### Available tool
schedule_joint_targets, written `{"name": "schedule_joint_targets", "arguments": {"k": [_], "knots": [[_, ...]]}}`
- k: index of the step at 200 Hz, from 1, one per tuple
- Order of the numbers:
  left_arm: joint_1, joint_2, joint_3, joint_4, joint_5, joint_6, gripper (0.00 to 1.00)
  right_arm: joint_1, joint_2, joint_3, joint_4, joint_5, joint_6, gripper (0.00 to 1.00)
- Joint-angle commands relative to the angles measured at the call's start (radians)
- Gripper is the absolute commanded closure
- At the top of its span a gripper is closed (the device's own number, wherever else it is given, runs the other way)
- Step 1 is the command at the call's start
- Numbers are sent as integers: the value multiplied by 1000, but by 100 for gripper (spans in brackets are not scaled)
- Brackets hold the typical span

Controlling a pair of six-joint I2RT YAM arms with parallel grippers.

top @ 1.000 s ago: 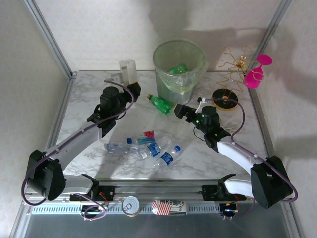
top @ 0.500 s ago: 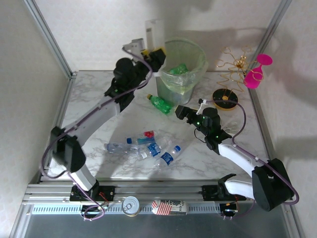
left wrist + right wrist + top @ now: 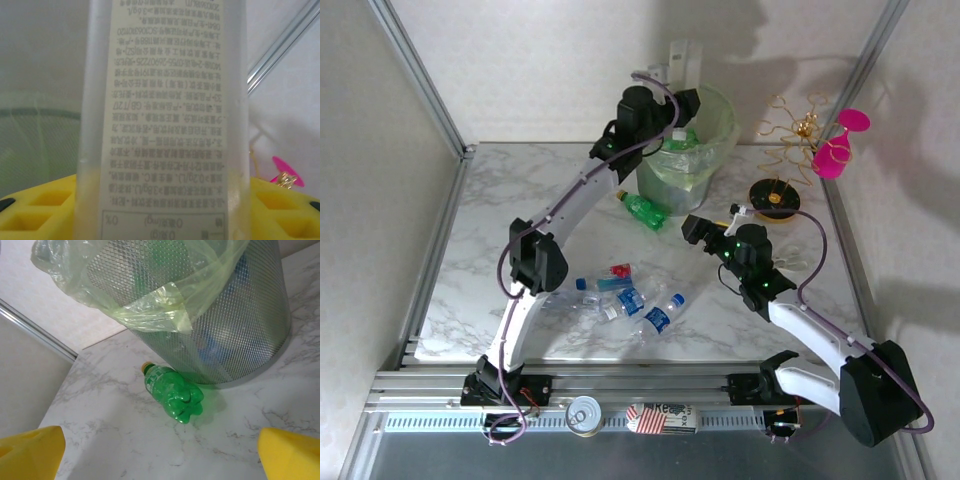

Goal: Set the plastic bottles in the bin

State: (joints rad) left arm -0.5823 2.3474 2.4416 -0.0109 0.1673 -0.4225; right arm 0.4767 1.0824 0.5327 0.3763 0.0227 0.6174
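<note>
My left gripper [image 3: 677,92] is raised over the rim of the bin [image 3: 724,112] and is shut on a cloudy white plastic bottle [image 3: 682,60] held upright. In the left wrist view that bottle [image 3: 165,120], with a printed label, stands between the yellow pads [image 3: 30,210], and the bin's rim [image 3: 40,114] lies behind it. A green bottle [image 3: 642,208] lies on the table against the bin's foot. My right gripper [image 3: 706,226] is open just right of it. The right wrist view has this green bottle [image 3: 175,392] ahead of my open gripper [image 3: 160,460], with the bin [image 3: 235,325] behind. Several clear blue-labelled bottles [image 3: 625,300] lie mid-table.
A pink goblet [image 3: 840,145], a gold wire stand [image 3: 795,128] and a black disc [image 3: 775,196] stand at the back right. On the front rail sit a tin can [image 3: 585,413] and a labelled pack [image 3: 660,417]. Metal frame posts [image 3: 420,75] edge the table.
My left arm has lifted the white bottle from the table's back left and swung it right, up over the bin. The right arm has barely moved.
</note>
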Motion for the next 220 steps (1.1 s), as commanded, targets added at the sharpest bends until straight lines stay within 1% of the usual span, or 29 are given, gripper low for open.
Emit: {"name": "schedule_joint_targets", "arguments": {"k": [1, 25, 37, 59, 75, 105, 125, 148, 170, 191, 220], "knots": [[-10, 10, 54, -31, -26, -5, 52, 2, -14, -3, -25, 35, -30, 1], [-10, 21, 53, -47, -38, -1, 46, 1, -19, 18, -62, 72, -67, 1], [-10, 22, 53, -52, -38, 0, 36, -1, -22, 30, -80, 87, -87, 1], [-11, 14, 53, -58, -27, 1, 13, -3, -26, 50, -106, 114, -111, 1], [-16, -4, 53, -65, -7, 11, 1, -4, -30, 62, -118, 135, -122, 1], [-34, -74, 36, -100, -7, 75, 1, -4, -23, 75, -118, 146, -140, 1], [-47, -168, -59, -71, -15, 104, 0, -4, 3, 91, -107, 96, -157, 1], [-57, -329, -291, 74, -18, 105, 0, 2, 46, 112, -75, 17, -170, 1], [-59, -497, -555, 259, -47, 88, 0, 33, 97, 133, -38, -18, -193, 1], [-59, -642, -788, 400, -113, 82, 0, 78, 164, 178, -34, -34, -226, 1], [-59, -823, -1058, 498, -242, 94, 0, 144, 293, 275, -60, -48, -287, 1]]}}
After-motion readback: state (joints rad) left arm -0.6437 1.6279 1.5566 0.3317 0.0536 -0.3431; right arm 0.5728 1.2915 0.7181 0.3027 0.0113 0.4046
